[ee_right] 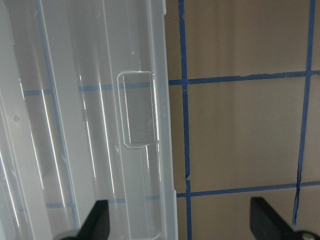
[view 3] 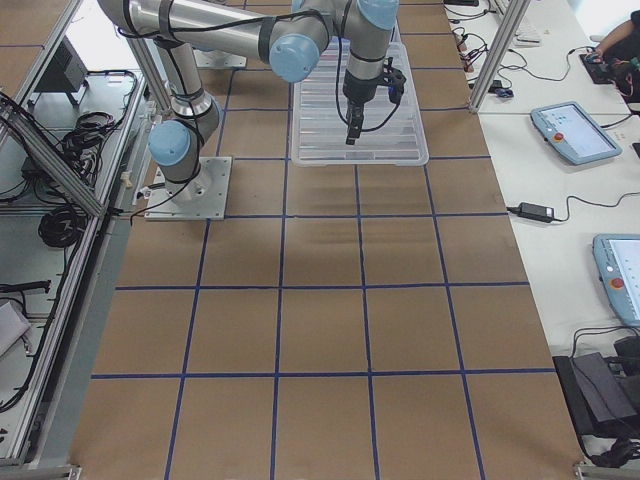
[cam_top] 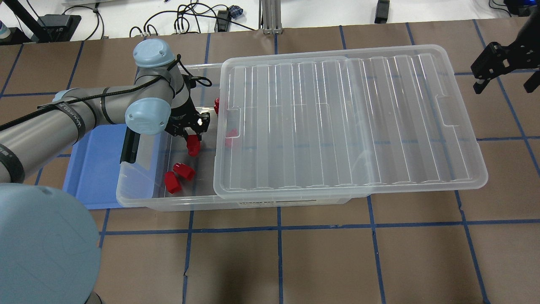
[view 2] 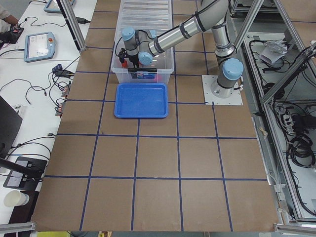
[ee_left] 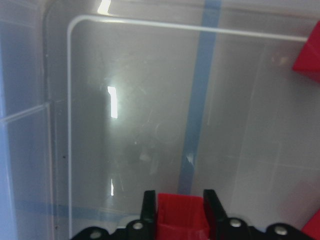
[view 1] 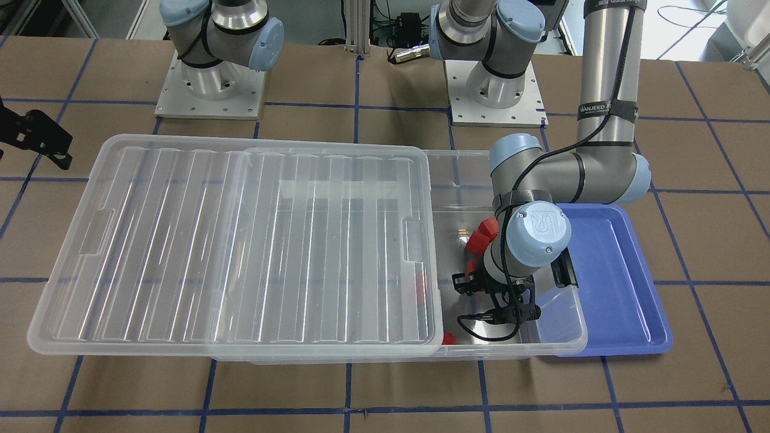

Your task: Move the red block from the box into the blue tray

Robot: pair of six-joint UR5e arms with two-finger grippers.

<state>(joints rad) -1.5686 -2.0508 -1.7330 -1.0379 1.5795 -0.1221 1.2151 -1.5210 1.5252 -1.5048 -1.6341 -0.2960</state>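
While the left gripper (cam_top: 190,136) hangs inside the open left end of the box (cam_top: 253,203), its fingers clamp the red block (ee_left: 181,212) still on the box's floor. Two more red blocks (cam_top: 178,176) lie nearer the robot. Lid (cam_top: 350,122) overhangs the right end. Blue tray (cam_top: 93,169) sits just beside the box's left end. Right gripper (ee_right: 179,201) is spread wide above the lid's right edge.

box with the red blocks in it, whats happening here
The left tool is shut on a red block inside the open end of the box, whose lid sits shifted aside. The block is not yet in the tray beside the box. Two other blocks lie near the box's front wall. The right tool hangs open above the lid's far edge, holding nothing.
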